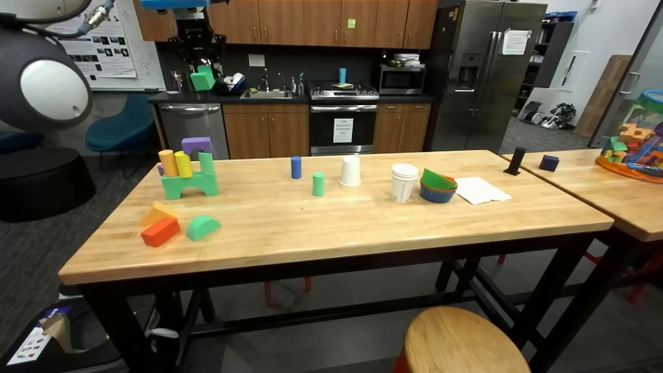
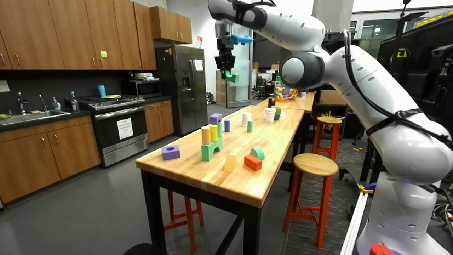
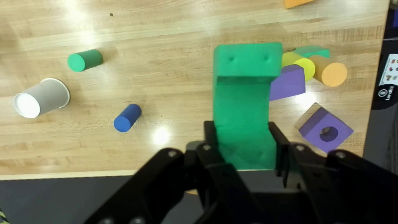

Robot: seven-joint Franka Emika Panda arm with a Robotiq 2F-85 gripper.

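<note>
My gripper [image 3: 242, 127] is shut on a green arch-shaped block [image 3: 244, 102], with its black fingers [image 3: 210, 132] pressed against both sides of one end. In both exterior views the block [image 2: 232, 77] hangs in the air, well above the table. Lower down stands a stack: a green arch [image 1: 190, 183] bearing an orange cylinder [image 1: 169, 163], a yellow cylinder [image 1: 183, 164] and a green upright block [image 1: 206, 165]. A purple arch [image 1: 197, 144] seems to rest on the latter two. In the wrist view the held block partly hides this stack. A purple block with a round hole [image 3: 326, 129] lies nearby.
On the wooden table [image 1: 290, 223] are an orange [image 1: 157, 213] wedge, a red [image 1: 160, 231] rectangular block and a green half-round [image 1: 202, 228] block. Farther along stand blue [image 1: 296, 167] and green [image 1: 318, 184] cylinders, an upturned white cup [image 1: 350, 172], stacked cups [image 1: 403, 182] and bowls [image 1: 437, 194].
</note>
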